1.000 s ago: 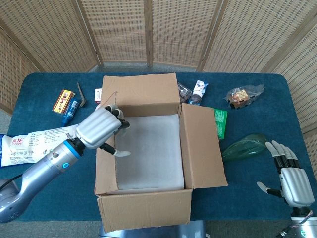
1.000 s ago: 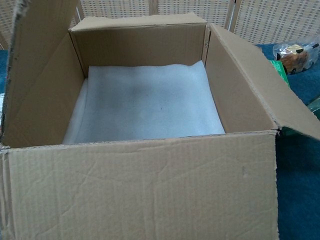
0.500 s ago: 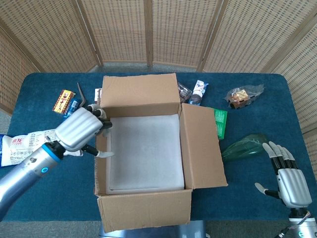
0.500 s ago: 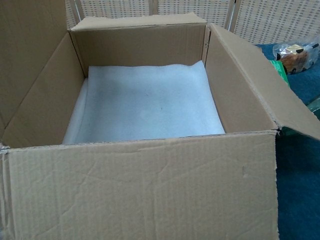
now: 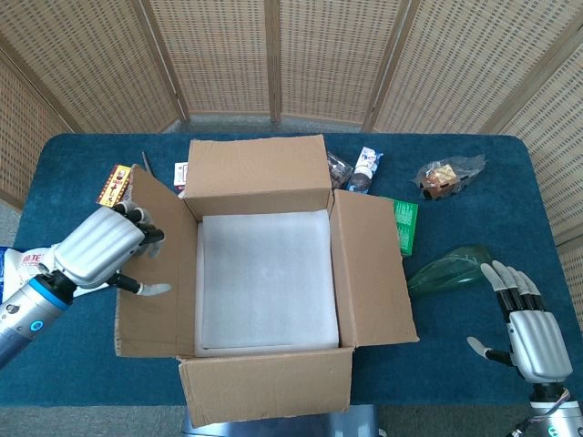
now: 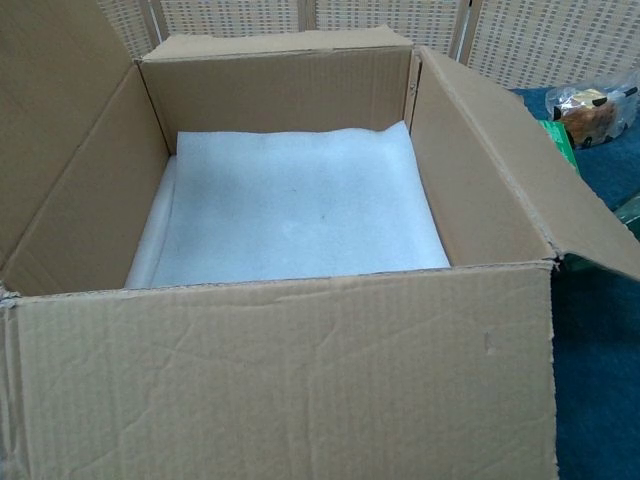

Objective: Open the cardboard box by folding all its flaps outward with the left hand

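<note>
At box's left side, left hand [image 5: 100,248] has swung the left flap [image 5: 150,273] outward since earlier; fingers [image 5: 137,218] loosely spread, touching it. Labels unreadable.

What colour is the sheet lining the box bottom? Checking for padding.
White foam sheet, clearest in the chest view.

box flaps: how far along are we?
Nearly done. On the cardboard box, the right flap and near flap are folded out. In hand: the left hand presses the left flap outward. Left: no other flap; the far flap is already folded out.
</note>
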Action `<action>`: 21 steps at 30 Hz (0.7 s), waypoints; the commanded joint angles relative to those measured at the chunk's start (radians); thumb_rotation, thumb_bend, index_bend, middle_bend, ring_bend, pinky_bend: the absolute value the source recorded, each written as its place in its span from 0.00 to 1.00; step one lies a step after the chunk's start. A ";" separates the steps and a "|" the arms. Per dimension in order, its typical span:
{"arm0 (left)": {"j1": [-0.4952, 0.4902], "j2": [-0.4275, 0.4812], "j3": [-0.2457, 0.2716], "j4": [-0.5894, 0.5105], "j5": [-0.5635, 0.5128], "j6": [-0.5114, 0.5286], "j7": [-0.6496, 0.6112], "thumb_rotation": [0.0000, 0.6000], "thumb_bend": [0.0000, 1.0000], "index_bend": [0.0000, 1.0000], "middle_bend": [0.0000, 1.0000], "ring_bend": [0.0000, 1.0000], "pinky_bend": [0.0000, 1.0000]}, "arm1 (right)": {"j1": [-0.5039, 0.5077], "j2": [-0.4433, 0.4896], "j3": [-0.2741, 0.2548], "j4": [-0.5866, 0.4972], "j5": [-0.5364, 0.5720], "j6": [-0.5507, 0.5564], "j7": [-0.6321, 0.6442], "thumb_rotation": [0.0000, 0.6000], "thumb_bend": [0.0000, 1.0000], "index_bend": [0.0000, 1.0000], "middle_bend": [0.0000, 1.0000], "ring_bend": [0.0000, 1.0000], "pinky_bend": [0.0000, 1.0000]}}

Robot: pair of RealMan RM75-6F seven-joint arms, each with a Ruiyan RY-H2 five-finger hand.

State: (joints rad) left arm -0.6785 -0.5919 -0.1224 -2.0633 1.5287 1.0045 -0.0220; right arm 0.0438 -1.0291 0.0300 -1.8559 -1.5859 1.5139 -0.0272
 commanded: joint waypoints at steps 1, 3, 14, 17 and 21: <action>0.017 -0.005 0.009 0.018 0.015 0.010 -0.019 0.52 0.00 0.60 0.68 0.43 0.34 | 0.000 0.000 0.000 0.000 0.000 0.000 0.000 1.00 0.08 0.00 0.00 0.00 0.09; 0.028 -0.008 0.013 0.034 0.022 0.014 -0.031 0.52 0.00 0.60 0.69 0.43 0.34 | 0.000 0.000 0.001 0.000 0.001 0.001 0.000 1.00 0.08 0.00 0.00 0.00 0.09; 0.123 -0.100 0.085 0.190 0.031 0.022 -0.066 0.52 0.00 0.60 0.69 0.44 0.32 | -0.001 0.000 0.000 0.001 0.001 0.000 0.001 1.00 0.08 0.00 0.00 0.00 0.09; 0.141 -0.142 0.091 0.228 0.022 0.034 -0.073 0.53 0.00 0.60 0.68 0.43 0.35 | 0.000 -0.003 0.000 0.001 0.001 0.000 -0.005 1.00 0.08 0.00 0.00 0.00 0.09; 0.163 -0.214 0.097 0.306 -0.008 0.040 -0.090 0.52 0.00 0.49 0.45 0.30 0.30 | -0.001 -0.007 -0.006 0.000 -0.006 -0.003 -0.015 1.00 0.08 0.00 0.00 0.00 0.09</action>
State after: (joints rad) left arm -0.5307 -0.7729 -0.0300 -1.7930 1.5392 1.0359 -0.1011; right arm 0.0434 -1.0354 0.0252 -1.8555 -1.5910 1.5115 -0.0415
